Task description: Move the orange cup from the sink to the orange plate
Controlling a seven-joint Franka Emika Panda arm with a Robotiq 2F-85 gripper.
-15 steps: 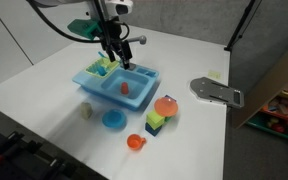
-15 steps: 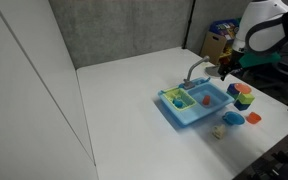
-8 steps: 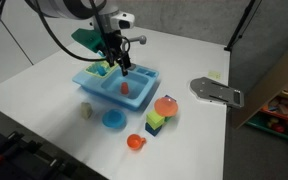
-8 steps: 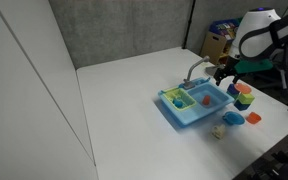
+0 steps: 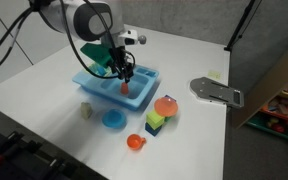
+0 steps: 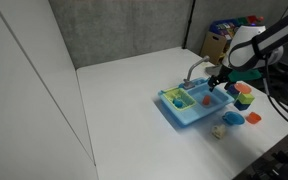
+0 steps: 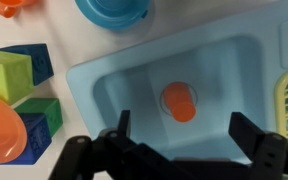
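Orange cup (image 7: 179, 101) sits in the blue sink (image 7: 119, 85). The gripper (image 7: 184, 128) hangs above it, fingers wide apart.

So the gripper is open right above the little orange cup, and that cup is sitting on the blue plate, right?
Not quite. The orange cup is not on the blue plate; it sits inside the basin of the light blue sink, as the wrist view shows. The rest holds: the gripper is open right above the cup.

I had bright, even light; soft shadows lay beside the sink (image 5: 104, 92); my wrist view looked slightly blurred.
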